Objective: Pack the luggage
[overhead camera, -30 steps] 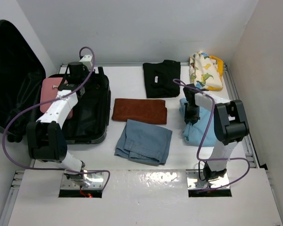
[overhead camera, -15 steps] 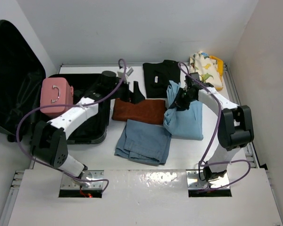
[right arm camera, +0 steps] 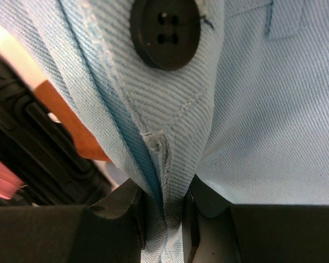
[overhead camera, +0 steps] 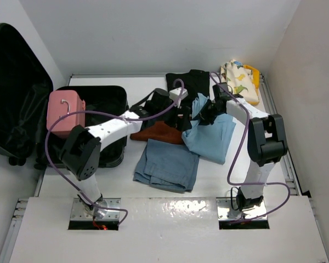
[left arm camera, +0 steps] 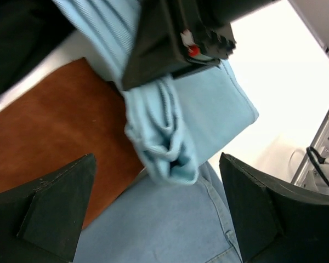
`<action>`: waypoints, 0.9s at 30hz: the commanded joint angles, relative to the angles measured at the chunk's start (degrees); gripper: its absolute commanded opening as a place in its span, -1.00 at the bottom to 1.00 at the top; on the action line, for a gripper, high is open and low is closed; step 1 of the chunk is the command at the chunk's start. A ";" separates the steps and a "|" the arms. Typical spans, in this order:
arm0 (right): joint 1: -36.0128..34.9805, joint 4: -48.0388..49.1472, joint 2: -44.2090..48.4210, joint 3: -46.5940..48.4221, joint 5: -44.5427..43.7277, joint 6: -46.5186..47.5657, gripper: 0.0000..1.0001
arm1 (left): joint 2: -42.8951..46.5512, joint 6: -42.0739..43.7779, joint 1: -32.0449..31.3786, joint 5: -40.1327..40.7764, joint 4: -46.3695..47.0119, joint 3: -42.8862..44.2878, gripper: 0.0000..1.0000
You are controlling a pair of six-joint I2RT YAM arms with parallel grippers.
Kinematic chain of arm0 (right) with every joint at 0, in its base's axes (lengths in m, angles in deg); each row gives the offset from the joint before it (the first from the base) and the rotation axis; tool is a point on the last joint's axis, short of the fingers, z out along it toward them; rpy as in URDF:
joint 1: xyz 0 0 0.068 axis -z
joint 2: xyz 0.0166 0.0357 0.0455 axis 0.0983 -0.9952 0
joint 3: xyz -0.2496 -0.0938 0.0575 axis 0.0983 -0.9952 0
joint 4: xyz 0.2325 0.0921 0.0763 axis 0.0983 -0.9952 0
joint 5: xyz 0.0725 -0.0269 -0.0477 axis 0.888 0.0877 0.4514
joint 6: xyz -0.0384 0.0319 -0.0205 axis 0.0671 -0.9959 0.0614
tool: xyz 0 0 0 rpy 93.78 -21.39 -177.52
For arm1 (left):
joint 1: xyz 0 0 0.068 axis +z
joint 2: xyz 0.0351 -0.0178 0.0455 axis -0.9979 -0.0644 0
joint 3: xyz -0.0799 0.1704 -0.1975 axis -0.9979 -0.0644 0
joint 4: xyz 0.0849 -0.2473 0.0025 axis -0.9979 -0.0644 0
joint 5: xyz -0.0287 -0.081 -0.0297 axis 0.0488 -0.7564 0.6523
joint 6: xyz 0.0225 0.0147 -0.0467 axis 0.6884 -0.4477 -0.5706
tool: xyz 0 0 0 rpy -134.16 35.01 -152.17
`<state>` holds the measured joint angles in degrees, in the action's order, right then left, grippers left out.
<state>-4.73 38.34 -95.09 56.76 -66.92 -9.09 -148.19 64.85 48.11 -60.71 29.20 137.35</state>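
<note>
Right gripper (right arm camera: 163, 208) pinches the blue pants (overhead camera: 215, 137) at the waistband; left gripper (left arm camera: 156, 183) gapes just beside the bunch. Best to close left on that fold, then lift together toward the luggage (overhead camera: 105, 107), which lies open at 9 o'clock.

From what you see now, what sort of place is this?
Probably a robot lab bench: left arm and right arm bolted to a white table, with open luggage and light blue trousers.

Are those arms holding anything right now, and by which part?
The right pincer grips the light blue trousers at the waistband, near the button. The left pincer is open, holding nothing.
</note>
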 commanded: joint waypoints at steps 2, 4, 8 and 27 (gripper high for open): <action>-0.79 3.64 0.63 3.96 4.24 -4.20 -0.99 | -3.32 1.45 -1.79 1.01 1.07 4.16 0.99; -0.96 3.81 1.15 3.78 4.59 -4.03 -0.99 | -4.64 1.98 -2.32 1.01 1.07 5.04 0.99; -1.58 4.43 2.47 3.08 5.21 -3.41 -0.99 | -7.72 2.51 -2.32 1.53 0.37 6.80 0.99; -2.20 5.31 8.09 -0.79 7.85 -5.79 -0.99 | -16.25 -4.69 0.75 -3.21 5.99 9.45 0.47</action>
<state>-6.59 40.87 -92.29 55.43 -64.51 -12.56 -164.72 61.59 47.70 -63.24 31.63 145.40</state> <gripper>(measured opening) 0.233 0.770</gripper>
